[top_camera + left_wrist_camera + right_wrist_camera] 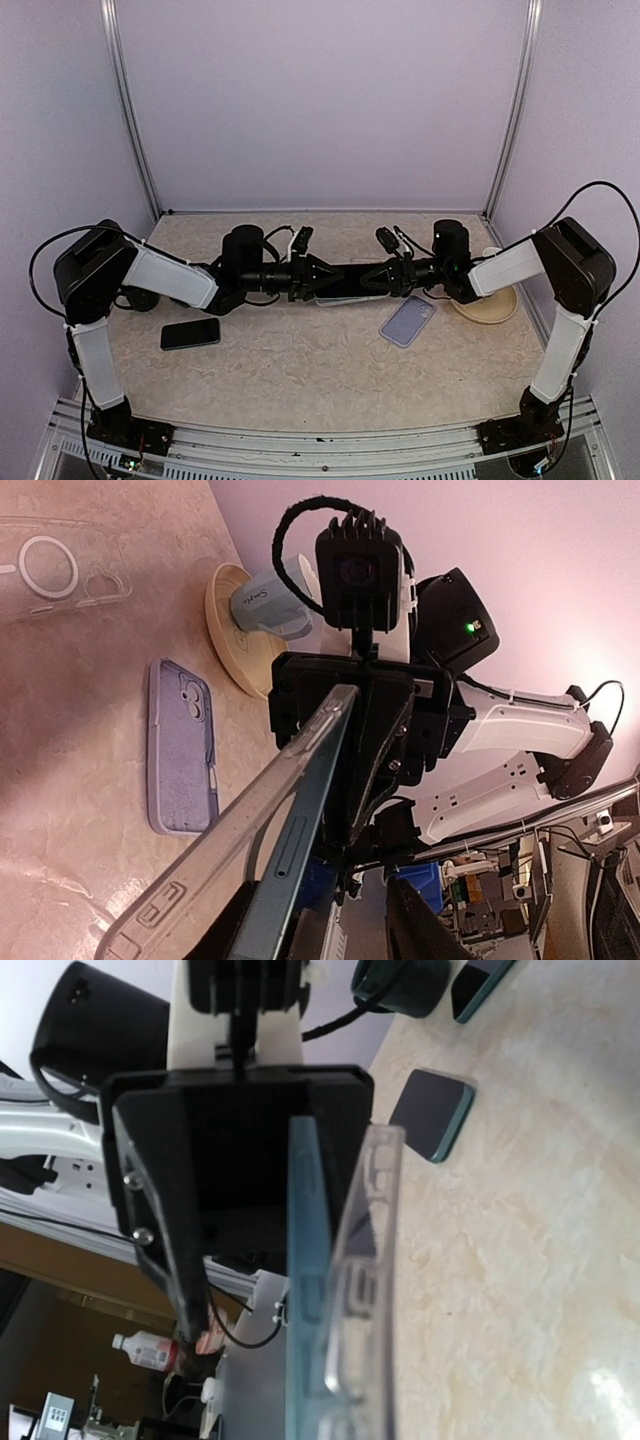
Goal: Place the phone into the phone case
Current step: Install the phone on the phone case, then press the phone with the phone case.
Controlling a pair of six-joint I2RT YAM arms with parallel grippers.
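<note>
A teal phone [348,281] hangs level above the table between my two facing grippers. In the left wrist view the phone [290,850] is edge-on, with a clear case [215,845] along its table side. They meet at the far end and spread apart at the near end. The right wrist view shows the phone [308,1260] and the case [365,1250] the other way round. My right gripper [383,278] is shut on the far end [350,705]. My left gripper [315,277] is open [320,930]: one finger lies between the phone and the case, the other stands off the phone.
A lilac phone case [408,320] lies on the table, right of centre. A dark phone [190,333] lies face up at the left. A beige round dish [487,303] sits at the right. Another clear case [60,565] lies on the table behind the held phone.
</note>
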